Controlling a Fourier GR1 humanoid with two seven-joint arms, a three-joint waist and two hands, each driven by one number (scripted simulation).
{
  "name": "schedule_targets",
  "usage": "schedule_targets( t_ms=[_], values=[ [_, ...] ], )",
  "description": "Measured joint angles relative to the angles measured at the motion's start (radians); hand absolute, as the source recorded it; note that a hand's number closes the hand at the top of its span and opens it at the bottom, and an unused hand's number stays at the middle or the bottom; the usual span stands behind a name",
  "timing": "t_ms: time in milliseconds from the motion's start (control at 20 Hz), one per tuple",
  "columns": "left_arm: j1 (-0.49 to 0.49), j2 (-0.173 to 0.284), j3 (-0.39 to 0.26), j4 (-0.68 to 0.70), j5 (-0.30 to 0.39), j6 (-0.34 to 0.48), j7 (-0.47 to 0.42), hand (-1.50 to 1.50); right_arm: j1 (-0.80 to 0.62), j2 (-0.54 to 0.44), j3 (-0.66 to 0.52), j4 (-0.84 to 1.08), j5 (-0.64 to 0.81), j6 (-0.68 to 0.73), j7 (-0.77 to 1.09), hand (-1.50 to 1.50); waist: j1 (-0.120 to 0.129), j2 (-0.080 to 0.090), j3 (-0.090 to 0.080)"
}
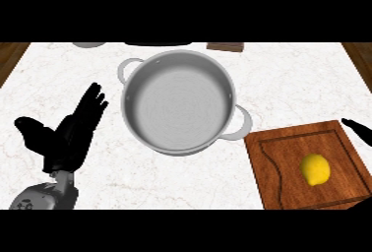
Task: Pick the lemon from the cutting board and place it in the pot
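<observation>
Your lemon (315, 169) is lying on the wooden cutting board (291, 152), right of the steel pot (180, 101). Your left robot hand (69, 133) is resting spread open on the tabletop (291, 78). About your right robot hand (357, 130) I cannot tell.

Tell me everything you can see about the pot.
The pot is a wide, round, silver-grey metal pot with a raised rim and two small loop handles, one at its upper left and one at its lower right. It stands upright on the white marbled counter, open at the top with no lid, and nothing shows inside it. It sits near the middle of the counter, left of the wooden cutting board where the lemon lies. Its lower right handle comes close to the board's corner. No hand touches it.
</observation>
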Motion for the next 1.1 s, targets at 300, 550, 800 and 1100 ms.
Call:
schedule_targets(
  t_ms=[300,550,800,1100],
  values=[
    [0.025,-0.031,0.001,0.004,-0.031,-0.017,-0.024,0.00,-0.029,0.096,0.009,-0.013,0.062,0.016,0.026,-1.50,0.000,0.000,-0.001],
    [0.014,-0.031,0.029,0.011,-0.023,-0.039,-0.020,0.00,-0.072,0.144,0.030,0.051,0.107,0.021,0.047,-1.50,0.002,0.000,0.000],
    [0.024,-0.036,0.034,-0.017,-0.030,-0.044,0.000,0.00,-0.092,0.169,0.047,0.147,0.168,0.036,0.034,-1.50,0.004,0.000,0.000],
    [0.014,-0.052,0.043,-0.003,-0.052,-0.051,-0.001,0.00,-0.100,0.219,0.072,0.220,0.242,0.061,0.002,-1.50,0.001,0.000,0.000]
  ],
)
